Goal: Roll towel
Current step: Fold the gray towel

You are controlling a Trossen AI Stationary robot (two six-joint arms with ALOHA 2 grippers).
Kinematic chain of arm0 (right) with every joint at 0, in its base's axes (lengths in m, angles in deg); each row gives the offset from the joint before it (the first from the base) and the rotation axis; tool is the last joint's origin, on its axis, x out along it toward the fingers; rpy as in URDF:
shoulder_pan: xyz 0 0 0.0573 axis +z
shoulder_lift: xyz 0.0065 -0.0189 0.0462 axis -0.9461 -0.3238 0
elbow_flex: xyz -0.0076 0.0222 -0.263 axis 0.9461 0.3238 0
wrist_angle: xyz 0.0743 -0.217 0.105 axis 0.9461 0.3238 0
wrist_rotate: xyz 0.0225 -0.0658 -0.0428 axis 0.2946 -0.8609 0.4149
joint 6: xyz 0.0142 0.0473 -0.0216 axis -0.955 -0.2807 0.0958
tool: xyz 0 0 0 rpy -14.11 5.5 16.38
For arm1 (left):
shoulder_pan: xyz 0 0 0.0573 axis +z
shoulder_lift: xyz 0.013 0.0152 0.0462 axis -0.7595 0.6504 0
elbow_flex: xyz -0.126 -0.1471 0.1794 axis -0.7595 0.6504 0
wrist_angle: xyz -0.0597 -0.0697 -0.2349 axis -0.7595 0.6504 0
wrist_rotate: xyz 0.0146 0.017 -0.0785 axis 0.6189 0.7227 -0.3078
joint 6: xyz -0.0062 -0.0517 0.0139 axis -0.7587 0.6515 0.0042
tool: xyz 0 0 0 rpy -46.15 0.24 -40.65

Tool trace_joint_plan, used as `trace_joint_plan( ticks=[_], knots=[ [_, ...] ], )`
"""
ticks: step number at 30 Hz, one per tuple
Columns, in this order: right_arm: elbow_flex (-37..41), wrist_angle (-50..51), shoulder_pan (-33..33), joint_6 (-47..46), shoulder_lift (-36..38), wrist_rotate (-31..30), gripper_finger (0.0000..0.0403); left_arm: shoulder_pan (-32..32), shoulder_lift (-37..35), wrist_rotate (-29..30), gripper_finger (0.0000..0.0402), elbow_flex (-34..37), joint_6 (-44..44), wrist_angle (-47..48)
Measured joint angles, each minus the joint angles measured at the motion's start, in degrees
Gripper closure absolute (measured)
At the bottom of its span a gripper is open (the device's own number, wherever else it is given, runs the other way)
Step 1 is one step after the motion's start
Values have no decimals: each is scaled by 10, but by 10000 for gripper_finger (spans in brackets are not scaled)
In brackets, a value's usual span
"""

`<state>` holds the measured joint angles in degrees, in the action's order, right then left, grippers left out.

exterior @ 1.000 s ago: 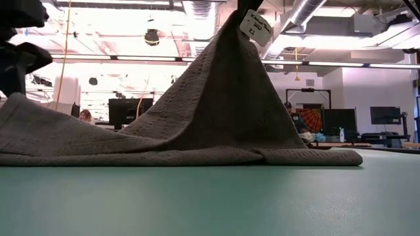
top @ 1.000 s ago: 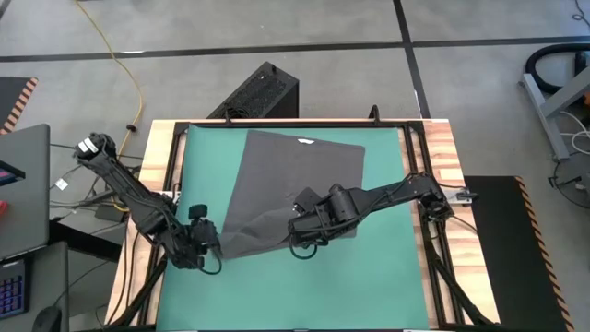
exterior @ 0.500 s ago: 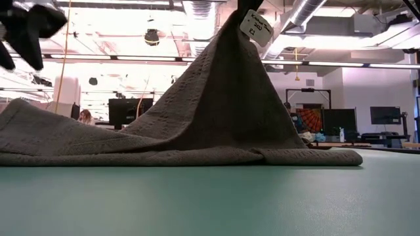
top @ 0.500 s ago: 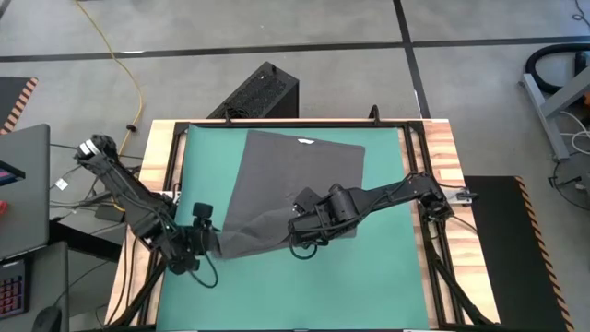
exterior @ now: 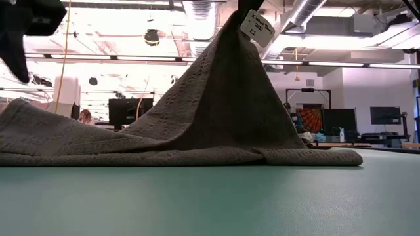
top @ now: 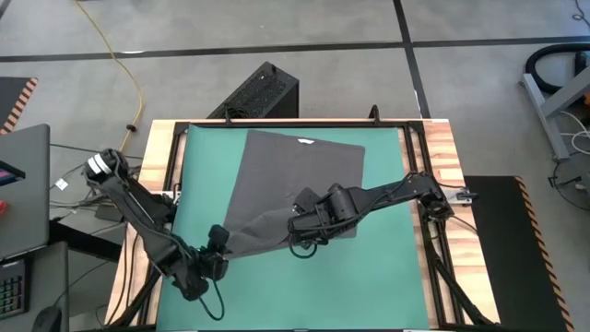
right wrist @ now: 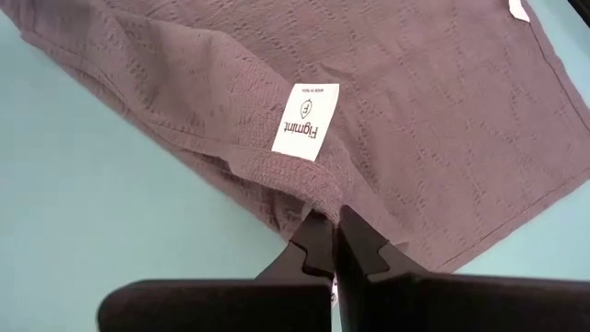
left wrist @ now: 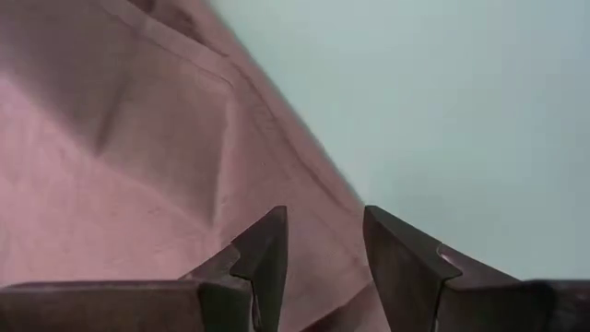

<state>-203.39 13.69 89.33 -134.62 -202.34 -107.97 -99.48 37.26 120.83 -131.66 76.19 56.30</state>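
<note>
Left gripper (top: 219, 251) sits over the green mat (top: 369, 286) at the towel's near-left corner, fingers (left wrist: 265, 254) parted by a narrow gap, holding nothing; the cloth edge lies just beyond the tips. Towel (top: 295, 180), dark grey, lies mid-mat, far part flat, small white tag (top: 304, 142) at its far edge. Right gripper (top: 297, 229) is at the towel's near edge, pinched tight on a fold beside a white label (right wrist: 306, 122); the low view shows that fold lifted into a peak (exterior: 233, 78).
</note>
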Motion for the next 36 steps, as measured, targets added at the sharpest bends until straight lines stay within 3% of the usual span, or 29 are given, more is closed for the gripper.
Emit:
trace_joint_plan(
  ticks=[4, 8, 10, 16, 22, 36],
  knots=[
    [0, 0, 0, 2, 0, 0, 392, -10, 50, -7, 268, 0, 8, -35],
    [0, 0, 0, 2, 0, 2, 392, -20, 74, 28, 268, 1, 51, -8],
    [0, 0, 0, 2, 0, 2, 392, -23, 71, 37, 268, 8, 81, -11],
    [0, 0, -3, 2, 0, 2, 388, -33, 63, -12, 268, 42, 114, -66],
    [0, 0, -4, 1, 0, 2, 386, -40, 62, 12, 268, 44, 102, -67],
    [0, 0, -4, 1, 0, 11, 385, -39, 62, 7, 280, 84, 112, -66]
  ],
)
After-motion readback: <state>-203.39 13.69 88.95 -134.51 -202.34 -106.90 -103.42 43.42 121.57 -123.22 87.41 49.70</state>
